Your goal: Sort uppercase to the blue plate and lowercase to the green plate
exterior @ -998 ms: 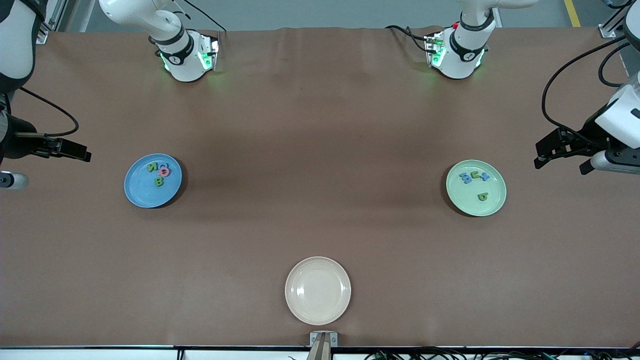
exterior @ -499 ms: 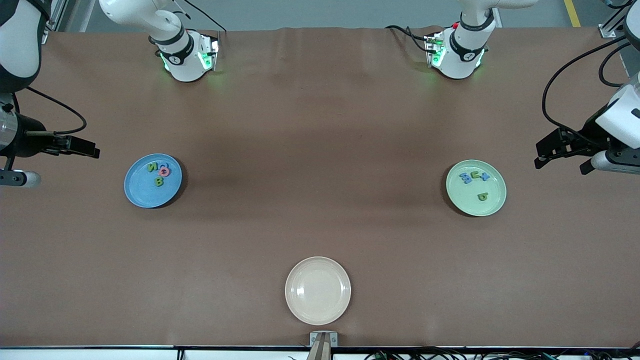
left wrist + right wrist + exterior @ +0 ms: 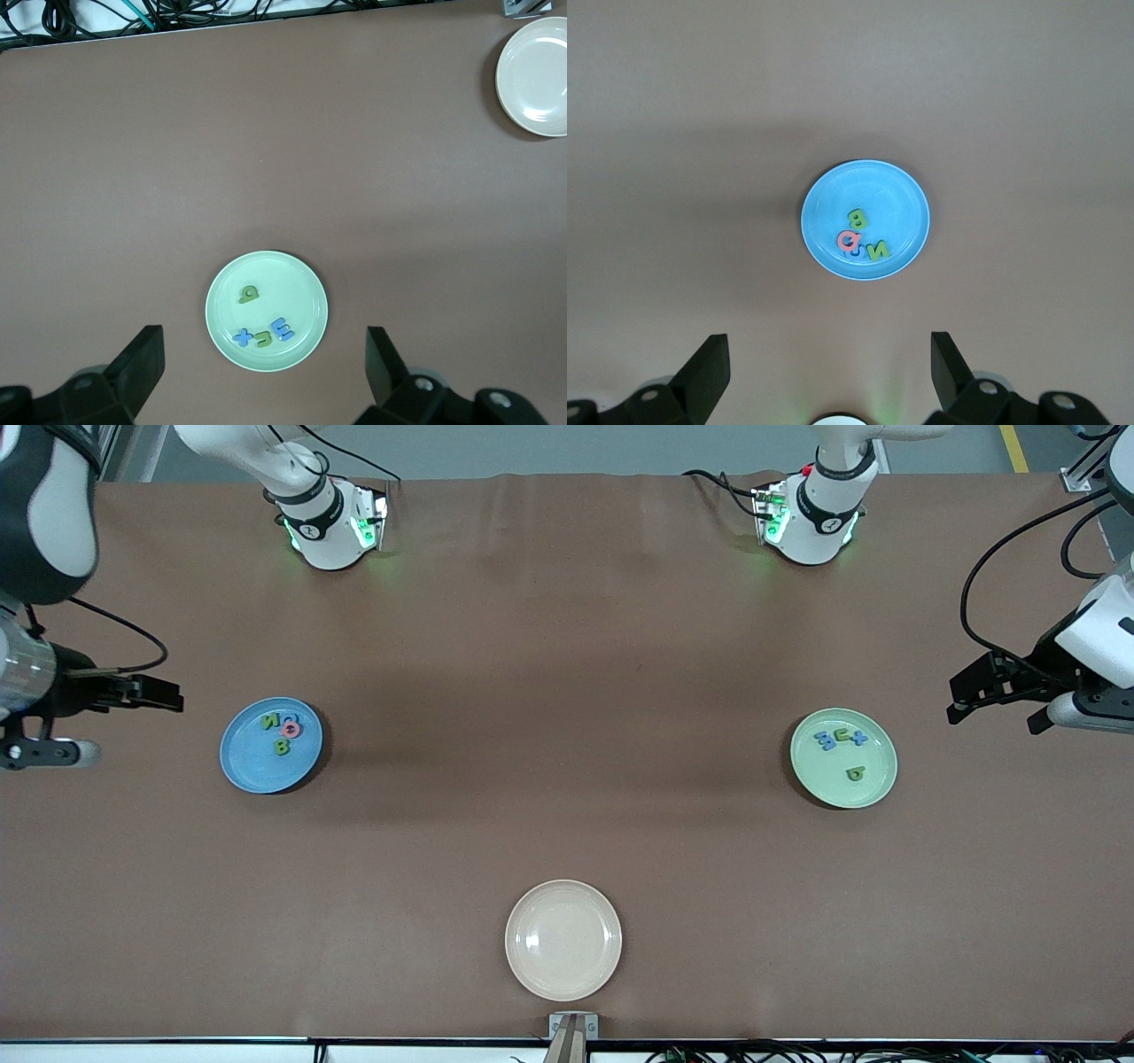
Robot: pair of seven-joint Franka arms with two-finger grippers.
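Note:
The blue plate [image 3: 257, 766] [image 3: 895, 204] holds a green N [image 3: 271, 721], a pinkish-red Q [image 3: 290, 729] that partly covers a blue letter, and a green B [image 3: 282, 747]. On the green plate [image 3: 828, 779] [image 3: 292, 283] lie a blue m [image 3: 828, 740], a blue x [image 3: 856, 737], a green rounded letter [image 3: 842, 737] between them, and a green d-like one [image 3: 854, 774]. My right gripper [image 3: 173, 695] [image 3: 829, 359] hangs open and empty over the table beside the blue plate. My left gripper [image 3: 955, 700] [image 3: 263, 354] waits open and empty beside the green plate.
A cream plate [image 3: 563, 940] [image 3: 534, 75] with nothing in it sits near the table's front edge, midway between the two arms' ends. The arm bases [image 3: 332, 527] stand along the table edge farthest from the front camera. Cables [image 3: 133, 13] run along the front edge.
My right gripper has drifted a little toward the blue plate. The left arm, the plates and the letters have not moved.

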